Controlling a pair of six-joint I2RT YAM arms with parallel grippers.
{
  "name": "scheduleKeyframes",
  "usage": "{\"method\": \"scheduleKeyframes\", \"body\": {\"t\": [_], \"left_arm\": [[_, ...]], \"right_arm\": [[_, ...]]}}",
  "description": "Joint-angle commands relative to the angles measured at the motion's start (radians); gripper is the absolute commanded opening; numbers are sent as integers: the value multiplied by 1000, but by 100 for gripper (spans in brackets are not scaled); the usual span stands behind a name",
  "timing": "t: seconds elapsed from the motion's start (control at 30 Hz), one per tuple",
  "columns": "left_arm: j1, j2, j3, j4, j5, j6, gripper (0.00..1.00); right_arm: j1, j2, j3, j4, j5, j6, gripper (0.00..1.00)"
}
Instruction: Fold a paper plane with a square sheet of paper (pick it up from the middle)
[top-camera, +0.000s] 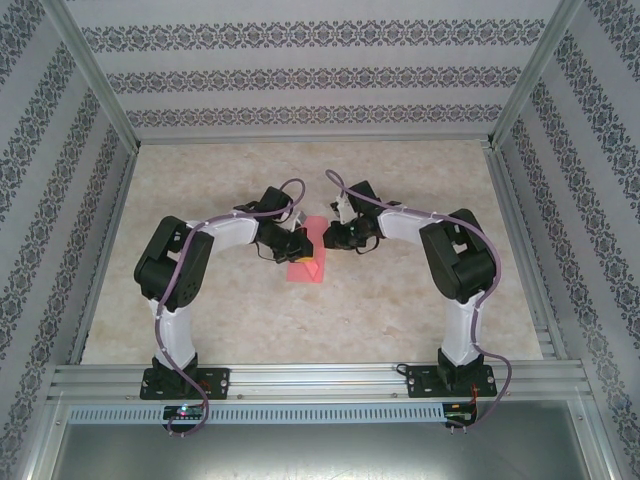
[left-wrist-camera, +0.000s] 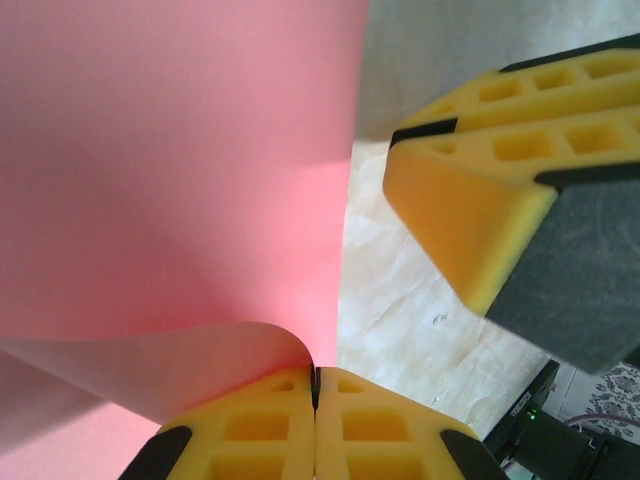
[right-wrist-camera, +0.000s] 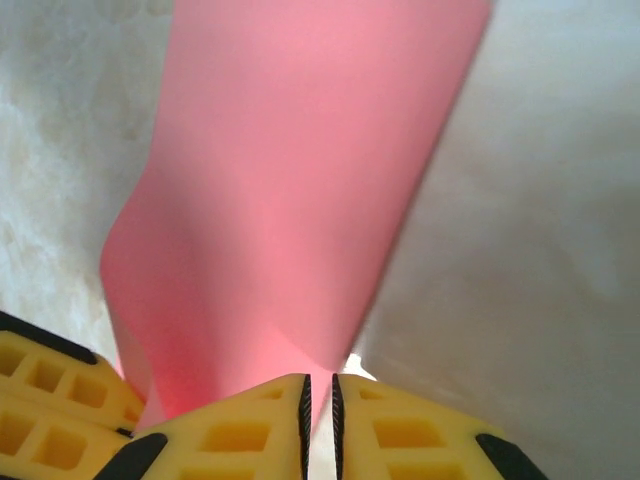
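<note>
Too small from above to read any crease in the square sheet of paper (top-camera: 303, 270), its middle hidden beneath the left tool (top-camera: 300, 244) and right tool (top-camera: 330, 238). Cut off by the top and left edges in the left wrist view; by the top edge, and blurred, in the right wrist view. Cannot tell how many layers sit in either pinch.
</note>
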Motion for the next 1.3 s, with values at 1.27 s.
{"method": "scheduleKeyframes", "body": {"t": [1.27], "left_arm": [[-12,81,102,-45,-20,16,8]], "right_arm": [[11,140,110,7,-31,-51,12]]}}
